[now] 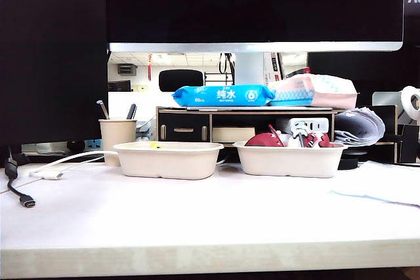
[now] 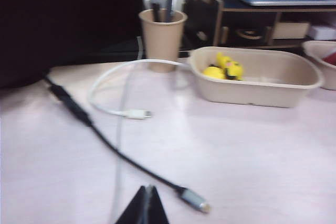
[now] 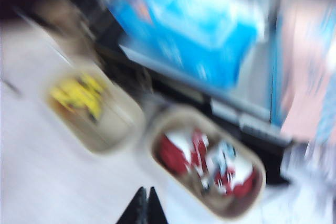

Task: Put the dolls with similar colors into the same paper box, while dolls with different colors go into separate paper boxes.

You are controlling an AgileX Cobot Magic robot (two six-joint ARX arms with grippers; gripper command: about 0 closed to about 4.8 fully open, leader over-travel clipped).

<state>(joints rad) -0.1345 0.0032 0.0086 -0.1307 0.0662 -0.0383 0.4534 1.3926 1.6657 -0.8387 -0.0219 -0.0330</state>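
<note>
Two cream paper boxes stand side by side on the table. The left box (image 1: 167, 160) (image 2: 257, 92) (image 3: 113, 129) holds the two yellow dolls, a blob (image 2: 214, 72) and a black-eared critter (image 2: 231, 68), a yellow blur (image 3: 79, 95) in the right wrist view. The right box (image 1: 289, 160) (image 3: 164, 123) holds two white dolls with dark-red caps (image 1: 264, 140) (image 3: 181, 153) (image 3: 231, 170). My left gripper (image 2: 147, 188) is shut and empty over bare table, nearer than the left box. My right gripper (image 3: 145, 189) is shut and empty, high above the table. Neither arm shows in the exterior view.
A beige pen cup (image 1: 117, 137) (image 2: 163, 38) stands left of the boxes. A white cable (image 2: 113, 80) and a black cable with a silver plug (image 2: 194, 199) lie on the left of the table. A shelf with a blue wipes pack (image 1: 223, 95) stands behind. Paper (image 1: 387, 185) lies right.
</note>
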